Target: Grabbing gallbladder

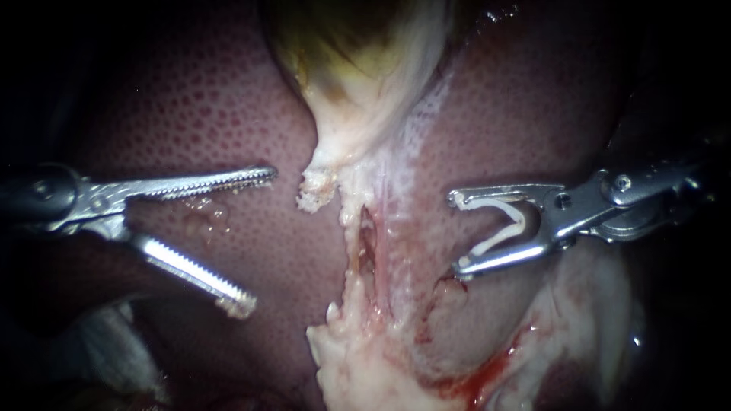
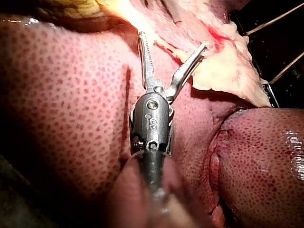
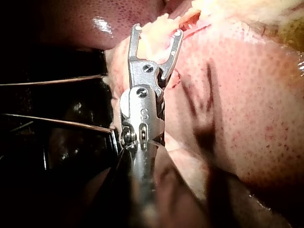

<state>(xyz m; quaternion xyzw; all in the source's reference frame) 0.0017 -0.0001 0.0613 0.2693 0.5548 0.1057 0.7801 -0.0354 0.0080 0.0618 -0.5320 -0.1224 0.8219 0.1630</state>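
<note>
The gallbladder hangs as a pale, yellow-green sac at the top centre, narrowing to a ragged white tip. My left instrument comes in from the left with toothed jaws spread wide, over the liver and short of that tip, holding nothing. My right instrument enters from the right, jaws open, with a white clip seated between them, just right of the pale dissected strip. In the left wrist view the left instrument's open jaws lie ahead of pale tissue. The right wrist view shows the right instrument's jaws open against whitish tissue.
Mottled red liver fills both sides. Whitish fatty tissue with a bloody patch lies at the lower centre and right. Thin taut threads cross the dark space beside the right instrument.
</note>
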